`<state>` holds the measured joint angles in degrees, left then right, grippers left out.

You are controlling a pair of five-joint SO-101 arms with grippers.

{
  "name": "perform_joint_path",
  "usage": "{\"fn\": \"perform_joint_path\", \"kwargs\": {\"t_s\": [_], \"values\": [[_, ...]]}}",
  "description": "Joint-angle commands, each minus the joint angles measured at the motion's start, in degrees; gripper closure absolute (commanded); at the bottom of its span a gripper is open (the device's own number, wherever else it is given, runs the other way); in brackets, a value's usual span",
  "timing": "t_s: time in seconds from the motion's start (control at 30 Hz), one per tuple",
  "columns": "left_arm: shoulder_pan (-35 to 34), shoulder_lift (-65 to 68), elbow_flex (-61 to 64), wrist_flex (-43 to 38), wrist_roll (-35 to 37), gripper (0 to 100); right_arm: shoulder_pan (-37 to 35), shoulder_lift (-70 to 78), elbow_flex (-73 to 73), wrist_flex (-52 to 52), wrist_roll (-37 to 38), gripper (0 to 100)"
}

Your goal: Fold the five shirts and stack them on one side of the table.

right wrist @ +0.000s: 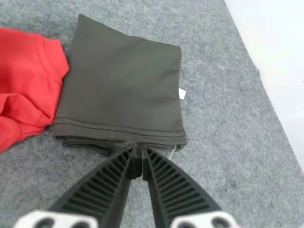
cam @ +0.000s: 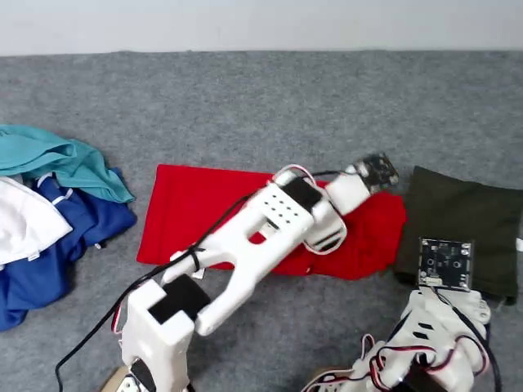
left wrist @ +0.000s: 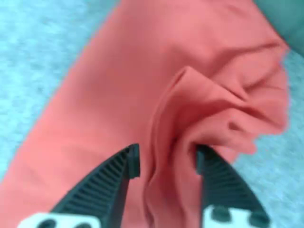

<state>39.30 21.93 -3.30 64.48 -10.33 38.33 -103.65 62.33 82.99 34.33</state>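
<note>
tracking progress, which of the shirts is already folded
The dark olive shirt, a neat flat rectangle by the right gripper. The red shirt lies spread and rumpled; the teal, white and blue ones sit in a crumpled heap.

Both arms are white plastic with black motor blocks at the joints. The left arm (cam: 245, 245) has rows of little round holes and a thin black cable (cam: 106, 314). The right arm (cam: 429, 327) has red, white and black wires (cam: 376, 363) and a small black square board (cam: 445, 263). The left gripper (left wrist: 167, 156) and right gripper (right wrist: 139, 156) have black ridged fingers.
</note>
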Motion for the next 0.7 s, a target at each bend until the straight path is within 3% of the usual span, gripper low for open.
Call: {"fn": "perform_joint_path", "kwargs": {"t_s": [0.0,0.23,0.5,0.67], "values": [[-2.2,-1.85,-1.63,-3.16,-1.14,77,0.48,0.48,-0.79,0.13,-0.18,98.5],[-5.63,6.77,-3.03,-4.92,-3.52,78,0.48,0.48,-0.79,0.31,-0.18,98.5],[-6.77,6.51,-16.31,4.66,-3.6,78,0.57,0.48,-0.79,0.31,-0.18,98.5],[-6.24,6.51,-27.56,16.26,-3.6,78,0.66,0.48,-0.79,0.31,-0.18,98.5]]}}
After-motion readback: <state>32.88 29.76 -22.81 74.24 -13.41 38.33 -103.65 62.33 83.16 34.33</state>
